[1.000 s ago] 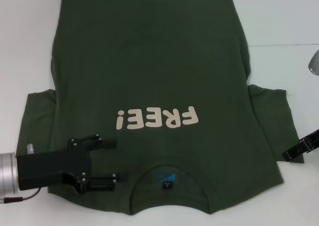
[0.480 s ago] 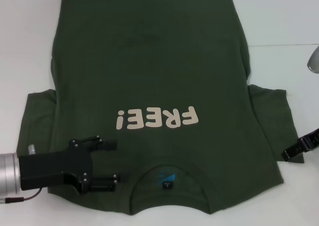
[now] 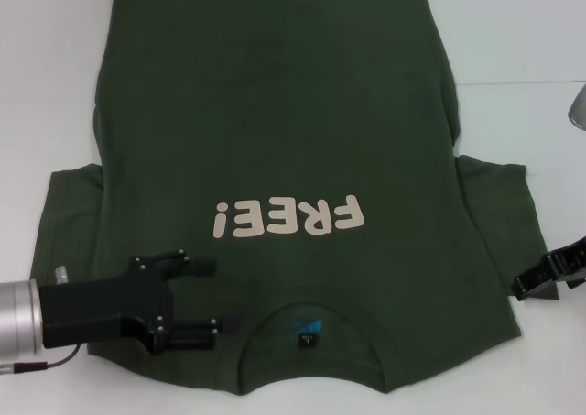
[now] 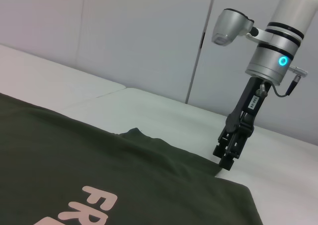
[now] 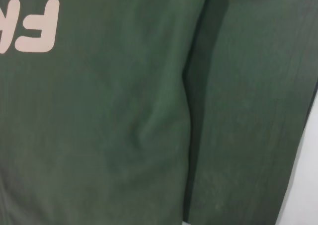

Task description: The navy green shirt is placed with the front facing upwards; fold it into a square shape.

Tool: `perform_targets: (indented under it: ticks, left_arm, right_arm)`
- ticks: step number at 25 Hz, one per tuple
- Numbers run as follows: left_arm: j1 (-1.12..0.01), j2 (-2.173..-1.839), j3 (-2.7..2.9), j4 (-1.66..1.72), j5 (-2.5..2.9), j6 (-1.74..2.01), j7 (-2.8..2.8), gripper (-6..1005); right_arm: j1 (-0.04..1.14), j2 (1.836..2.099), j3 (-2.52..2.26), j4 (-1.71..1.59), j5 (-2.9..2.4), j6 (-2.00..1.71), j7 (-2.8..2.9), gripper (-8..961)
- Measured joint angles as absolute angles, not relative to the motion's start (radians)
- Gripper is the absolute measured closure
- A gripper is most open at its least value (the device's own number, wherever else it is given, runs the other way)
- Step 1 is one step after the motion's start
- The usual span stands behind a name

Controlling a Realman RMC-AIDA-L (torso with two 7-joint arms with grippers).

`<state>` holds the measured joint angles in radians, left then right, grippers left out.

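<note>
The navy green shirt (image 3: pixel 275 131) lies flat on the white table with its front up. Its collar is nearest me and its cream "FREE!" lettering (image 3: pixel 288 218) reads upside down. A small blue neck label (image 3: pixel 307 331) shows inside the collar. My left gripper (image 3: pixel 207 297) is open over the shirt's shoulder, just left of the collar, with nothing between its fingers. My right gripper (image 3: pixel 531 287) is at the outer edge of the shirt's right sleeve. In the left wrist view the right gripper (image 4: pixel 226 163) points down at that sleeve edge. The right wrist view shows shirt (image 5: pixel 124 111) fabric with a fold line.
The white table (image 3: pixel 522 39) shows bare surface to the right, left and far side of the shirt. A grey part of the right arm (image 3: pixel 579 111) is at the right edge. Pale wall panels (image 4: pixel 124 31) stand behind the table.
My right gripper has edged slightly inward toward the shirt's right sleeve. The left gripper has shifted only very slightly and stays open. The shirt has not moved.
</note>
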<state>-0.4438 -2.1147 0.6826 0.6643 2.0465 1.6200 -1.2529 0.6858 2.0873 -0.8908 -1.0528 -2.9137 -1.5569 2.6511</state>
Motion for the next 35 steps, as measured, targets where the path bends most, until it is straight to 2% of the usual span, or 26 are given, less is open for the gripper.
perform_targets:
  ticks: [13,21,35]
  left_arm:
    - [-0.448,-2.113,0.683,0.661,2.046,1.617,-1.253,112]
    - [-0.448,-2.112,0.683,0.661,2.046,1.621,-1.253,112]
    - [-0.451,-2.111,0.683,0.658,2.046,1.617,-1.253,111]
  right_arm:
    - [0.693,2.087,-0.894,-1.008,-2.919,-1.537,2.677,77]
    - [0.694,2.084,-0.904,-1.001,-2.919,-1.521,2.674,209]
    - [0.693,2.079,-0.903,-1.000,-2.930,-1.503,2.678,220]
